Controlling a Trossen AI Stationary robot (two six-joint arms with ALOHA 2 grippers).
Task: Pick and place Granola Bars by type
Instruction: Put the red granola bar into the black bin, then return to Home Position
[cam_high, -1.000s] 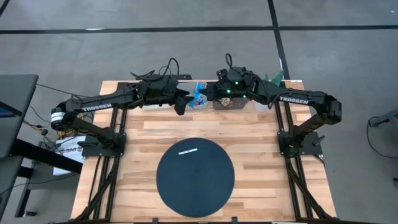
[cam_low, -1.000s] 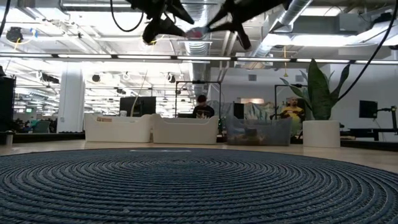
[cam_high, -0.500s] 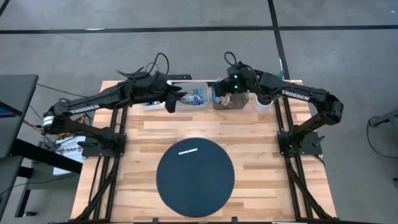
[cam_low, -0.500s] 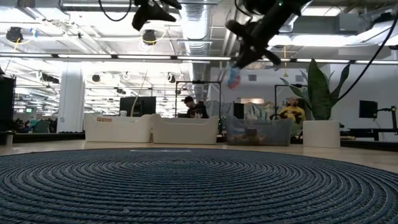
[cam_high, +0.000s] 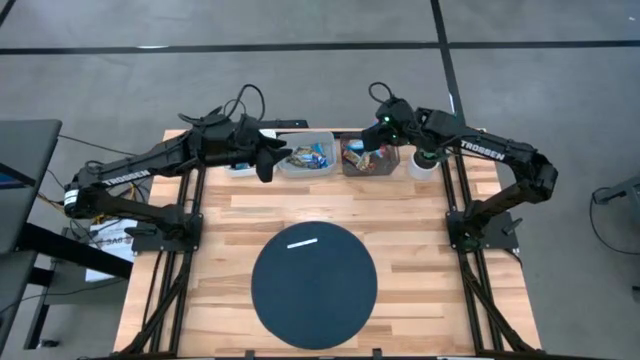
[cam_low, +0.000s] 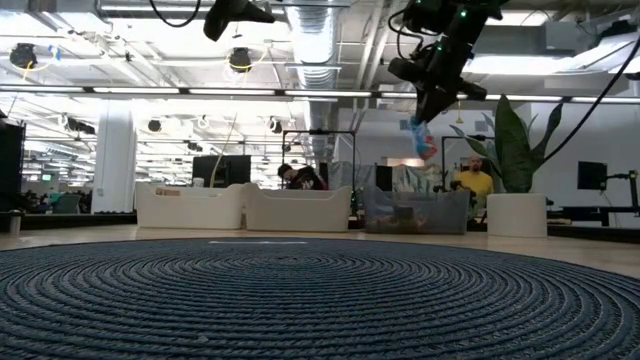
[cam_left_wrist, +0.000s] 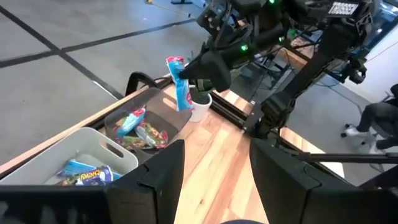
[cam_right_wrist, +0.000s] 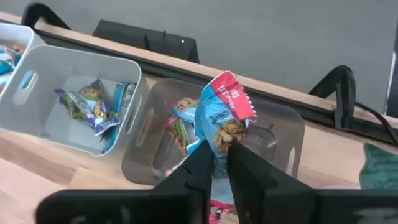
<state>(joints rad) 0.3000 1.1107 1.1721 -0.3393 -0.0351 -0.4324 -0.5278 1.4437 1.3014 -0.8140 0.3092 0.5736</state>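
My right gripper (cam_right_wrist: 215, 157) is shut on a blue granola bar (cam_right_wrist: 219, 115) with a red crimped end, above the clear bin (cam_high: 369, 161). In the low view the bar (cam_low: 423, 138) hangs under the gripper (cam_low: 437, 92). The clear bin (cam_right_wrist: 283, 134) holds several mixed bars. The white bin (cam_high: 308, 154) beside it holds blue bars (cam_right_wrist: 93, 102). My left gripper (cam_high: 265, 166) hovers open left of the white bin with nothing between its fingers (cam_left_wrist: 163, 169). My right gripper pinches the blue bar between its two fingers near the end opposite the red crimp (cam_right_wrist: 217, 142). The fingers slant downward from the table's right side. The bar sticks out past the fingertips and is lifted clear above the clear bin.
A white cup (cam_high: 421, 166) stands right of the clear bin at the table's far edge. A dark round mat (cam_high: 313, 285) with a thin white strip (cam_high: 302, 241) lies at the table's middle. Bare wood surrounds the mat.
My right gripper has carried the blue bar from above the white bin toward the table's right, to above the clear bin, tipping its fingers downward so the bar hangs below. My left gripper has drawn back toward the table's left and risen a little.
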